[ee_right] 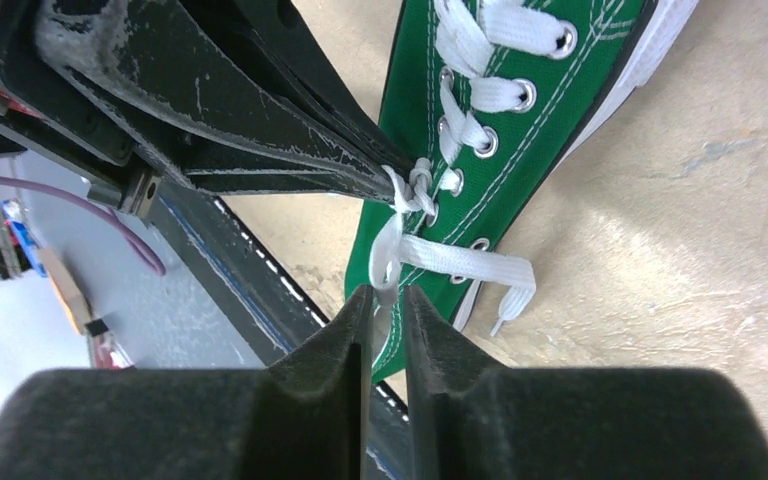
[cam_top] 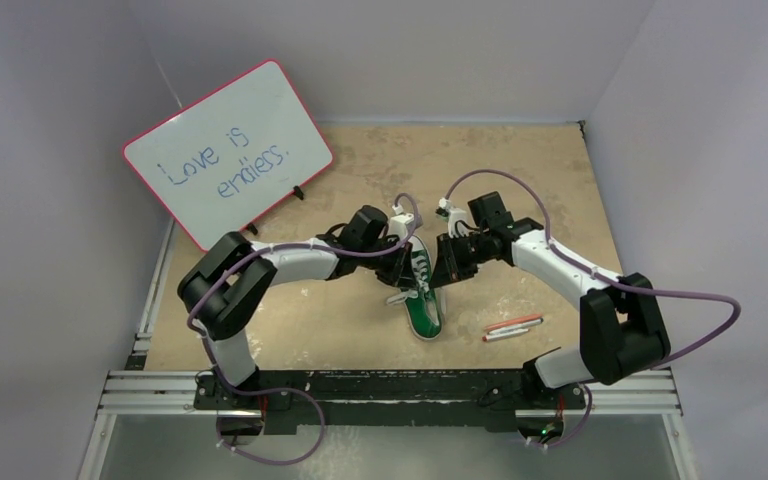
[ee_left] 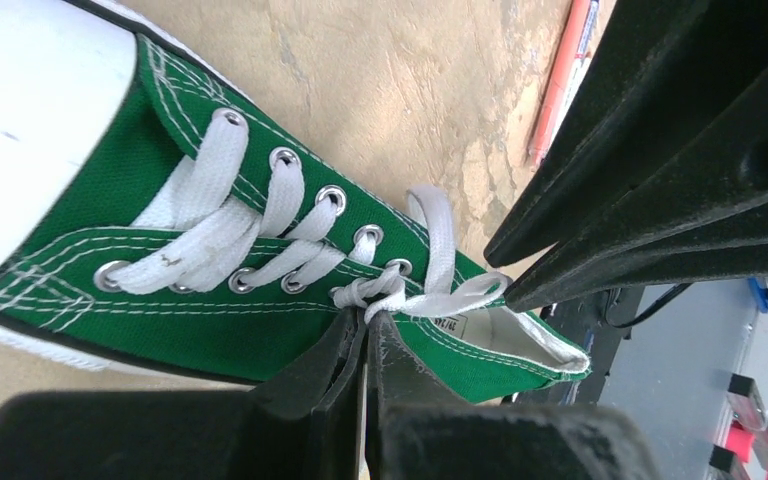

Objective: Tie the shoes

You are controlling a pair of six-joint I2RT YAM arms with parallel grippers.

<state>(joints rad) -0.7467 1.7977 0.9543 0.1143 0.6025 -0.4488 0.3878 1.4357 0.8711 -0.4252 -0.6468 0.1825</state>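
Knotting is the step in hand, as far as I can judge. The green sneaker [cam_top: 423, 300] lies about the middle of the tan counter [cam_top: 540, 190], heel toward the arm bases, with both arms bent in over it from either side. The left hand [ee_left: 368, 325] has its fingers pressed together right at the top eyelets, clamped on the laces [ee_left: 438, 298] where they cross into a small tight knot [ee_right: 417, 188]. A flat strand runs from that knot into the right hand [ee_right: 385, 300]. Its fingers stand a sliver apart with the lace in the gap, and I cannot tell whether they are pinching it or letting it slide. Another lace end trails over the sneaker's side onto the counter.

No bow shows, so the task looks well short of done: first crossing snugged, loops to come. The next move, I would guess, calls for one hand to pin the knot while the other folds a strand into a loop without slackening the crossing. A whiteboard [cam_top: 228, 150] stands at the far left, and three pens [cam_top: 512, 326] lie near the right arm.
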